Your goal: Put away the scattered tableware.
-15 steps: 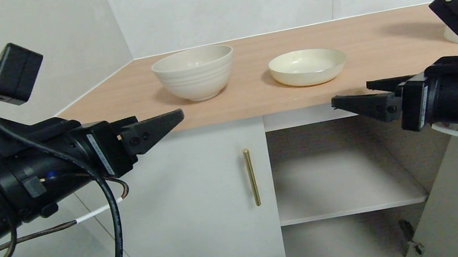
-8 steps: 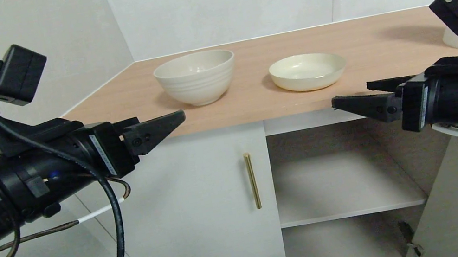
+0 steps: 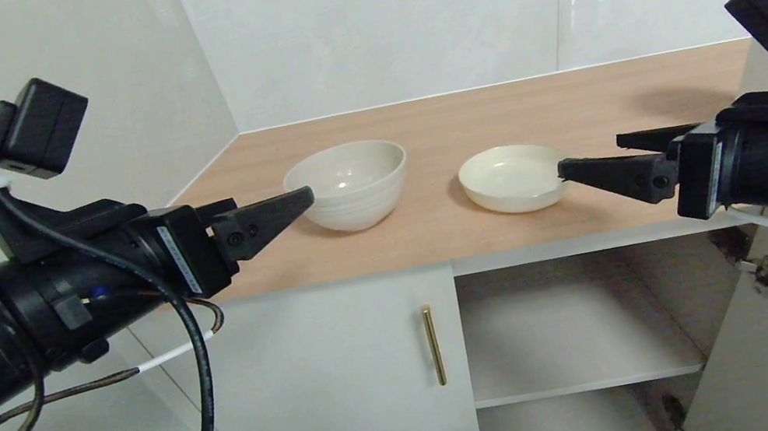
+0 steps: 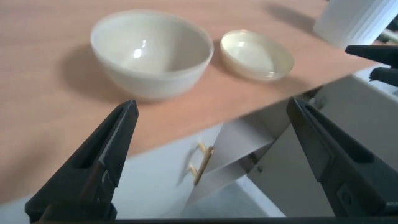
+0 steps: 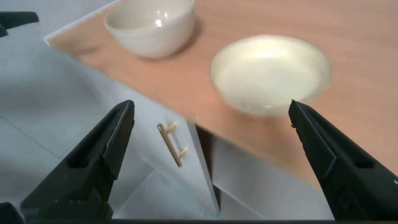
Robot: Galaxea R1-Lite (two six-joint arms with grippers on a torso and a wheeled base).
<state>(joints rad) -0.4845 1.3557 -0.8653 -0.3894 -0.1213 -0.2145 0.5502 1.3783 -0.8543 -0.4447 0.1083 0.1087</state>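
Bowl and dish, the scattered tableware, stand upright and empty on the wooden counter. The bowl is on the counter's left half and the dish just right of its middle, and the two are apart. The bowl is deep and cream, with faint ribbing round its outside. The dish is shallow, cream and plain. Both look glazed and stiff, so I judge them slippery and liable to chip if knocked against the counter; the bowl is likely the heavier. The rim seems the best hold on each, one finger inside and one outside, though the dish's low wall offers little to pinch.

In the head view, the left gripper hangs before the counter's front edge by the bowl. The right gripper hangs before the same edge by the dish. Neither touches anything. Under the counter are a shut door with a brass handle and, to its right, an open compartment with a shelf.

In the left wrist view, the jaws stand wide apart and hold nothing, with the bowl on the counter beyond them. A white ribbed thing stands at the counter's far right, perhaps a container.

In the right wrist view, the jaws are just as wide and hold nothing, and the dish lies on the counter beyond them.
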